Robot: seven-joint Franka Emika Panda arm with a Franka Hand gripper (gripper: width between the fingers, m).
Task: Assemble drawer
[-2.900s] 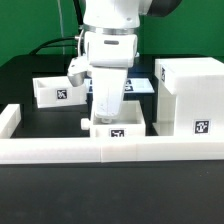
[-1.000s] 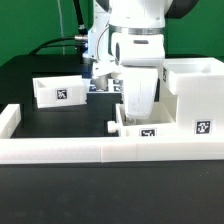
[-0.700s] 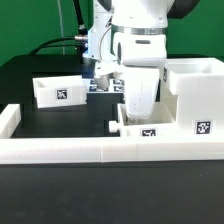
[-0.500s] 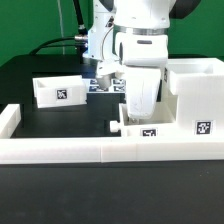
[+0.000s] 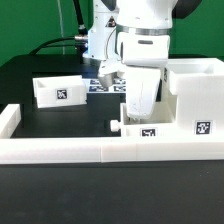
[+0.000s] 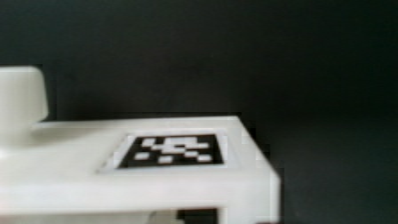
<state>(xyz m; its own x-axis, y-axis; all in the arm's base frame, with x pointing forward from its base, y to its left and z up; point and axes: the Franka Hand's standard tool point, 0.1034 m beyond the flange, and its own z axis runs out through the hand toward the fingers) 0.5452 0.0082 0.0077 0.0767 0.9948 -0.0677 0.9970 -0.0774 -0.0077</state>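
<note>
My gripper (image 5: 138, 116) reaches straight down into a shallow white tray (image 5: 146, 131) that lies against the front rail, and it is shut on the tray's wall; the fingertips are hidden by the hand. The tray's knob (image 5: 113, 125) points to the exterior view's left. The tall white casing (image 5: 195, 95) stands just to the tray's right, nearly touching it. A second tray (image 5: 58, 92) lies apart at the left. The wrist view shows the held tray's tagged face (image 6: 175, 150) and its knob (image 6: 18, 95), blurred.
The long low white border rail (image 5: 80, 151) runs along the front, with a side piece running back at the left (image 5: 8, 120). The marker board (image 5: 103, 85) lies flat behind the arm. Cables hang at the back.
The gripper and the tray it holds have slid to the exterior view's right along the rail, close up to the casing. In the last second the shift is slight.
</note>
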